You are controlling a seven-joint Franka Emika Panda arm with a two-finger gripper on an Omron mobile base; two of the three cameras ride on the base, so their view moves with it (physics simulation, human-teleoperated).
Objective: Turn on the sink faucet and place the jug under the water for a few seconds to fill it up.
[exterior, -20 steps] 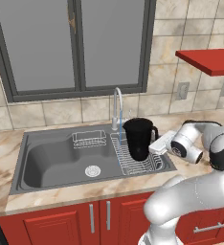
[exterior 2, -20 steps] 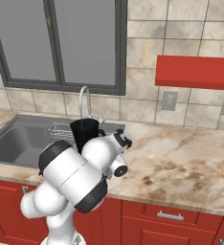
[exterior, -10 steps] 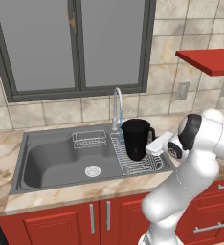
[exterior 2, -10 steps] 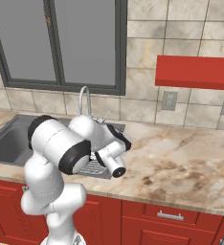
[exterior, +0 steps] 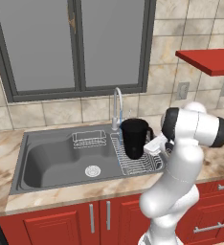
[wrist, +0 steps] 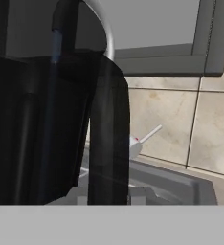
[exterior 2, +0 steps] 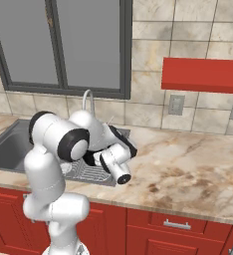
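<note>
Kitchen sink [exterior: 47,158]: water [exterior: 120,119] runs from the faucet [exterior: 117,103], jug [exterior: 134,138] sits beside the stream. My jaws clamp its handle [wrist: 109,134]. Filling remains, I judge.

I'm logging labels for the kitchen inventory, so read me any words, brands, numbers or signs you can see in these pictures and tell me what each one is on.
None: no readable text shows in any view.
The black jug, chrome faucet, sink, red shelf and wall outlets all carry no print, label or number.
</note>
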